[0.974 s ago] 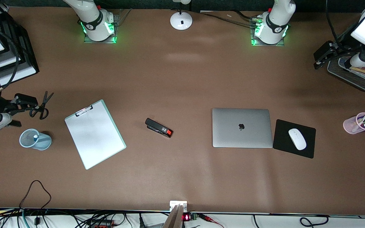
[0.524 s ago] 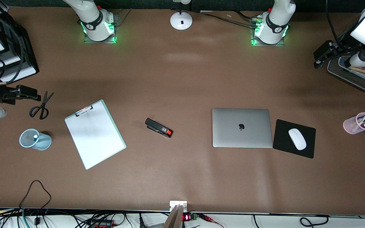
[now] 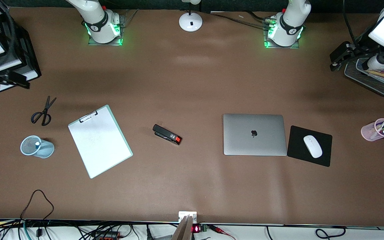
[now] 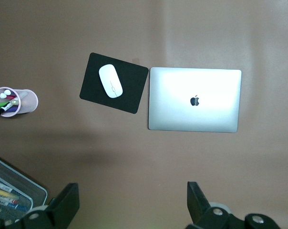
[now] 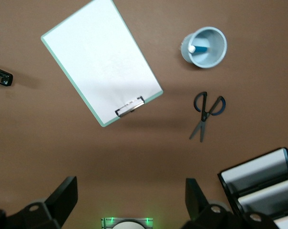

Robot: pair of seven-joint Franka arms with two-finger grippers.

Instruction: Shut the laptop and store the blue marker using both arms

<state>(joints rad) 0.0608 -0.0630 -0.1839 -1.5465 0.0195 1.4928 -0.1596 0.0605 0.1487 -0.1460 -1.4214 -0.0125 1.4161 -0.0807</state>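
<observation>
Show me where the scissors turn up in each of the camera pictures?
Front view: the scissors lie on the table toward the right arm's end, beside the clipboard.
Left wrist view: not in it.
Right wrist view: the scissors show between the blue cup and the clipboard's clip end.
Shared landmark: the clipboard, seen in the front and right wrist views.

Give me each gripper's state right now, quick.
Left gripper: open, holding nothing, up over bare table beside the mesh tray.
Right gripper: open, holding nothing, up over bare table beside the black file tray.
</observation>
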